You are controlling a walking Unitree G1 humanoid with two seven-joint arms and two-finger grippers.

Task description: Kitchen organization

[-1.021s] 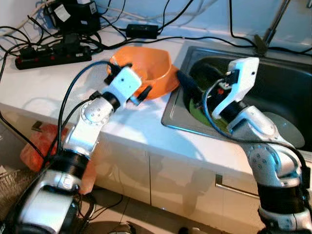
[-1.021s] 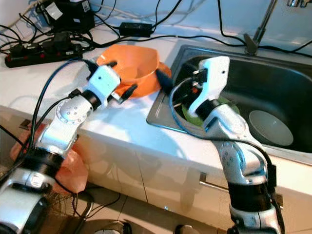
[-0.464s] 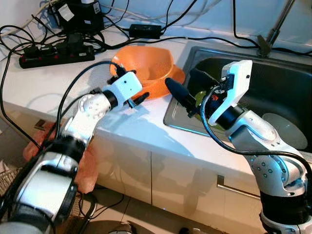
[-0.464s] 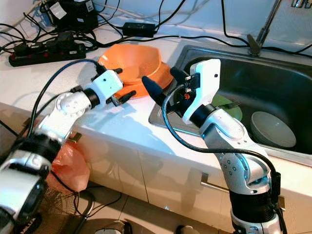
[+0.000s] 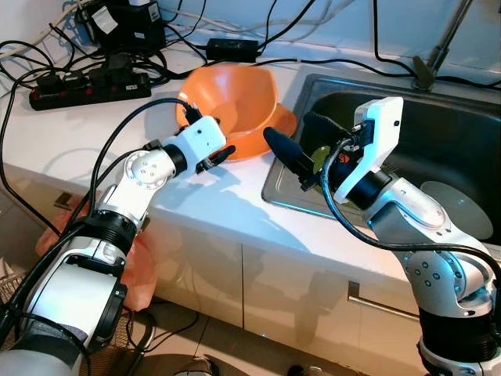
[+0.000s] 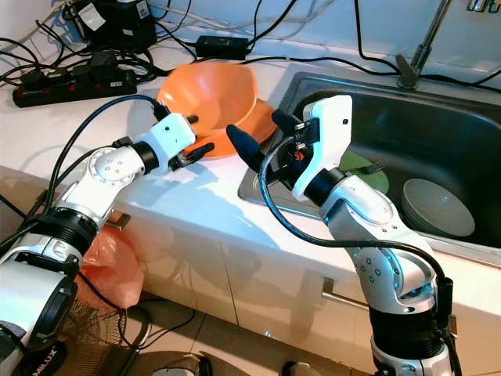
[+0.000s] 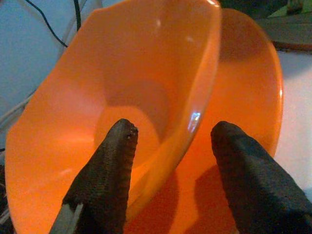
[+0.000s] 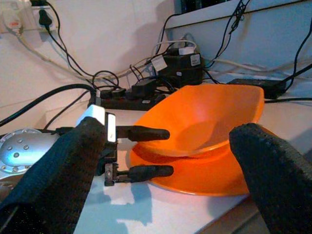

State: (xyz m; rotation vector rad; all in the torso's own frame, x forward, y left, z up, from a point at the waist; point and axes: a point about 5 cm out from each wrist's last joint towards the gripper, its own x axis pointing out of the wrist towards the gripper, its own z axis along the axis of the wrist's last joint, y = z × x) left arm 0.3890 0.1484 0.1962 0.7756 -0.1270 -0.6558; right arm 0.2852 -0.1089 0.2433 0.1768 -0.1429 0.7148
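A white countertop (image 5: 70,137) is seen, ending in a front edge above pale cabinet doors (image 5: 290,290), with a steel sink (image 5: 462,149) let into its right part. At the back edge a black power strip (image 5: 86,86) and tangled cables (image 5: 235,23) are crowded together. An orange bowl (image 5: 235,98) is tilted on an orange plate (image 5: 274,129), just beside the sink's left rim. The left gripper (image 5: 205,139) is spread open across the bowl's near rim, one finger inside and one outside, nothing yet clenched. The right gripper (image 5: 301,149) is held open and empty over the sink's left rim, near the plate. Bare countertop is left along the front edge. A green plate (image 6: 364,168) and a pale dish (image 6: 438,207) lie in the sink.
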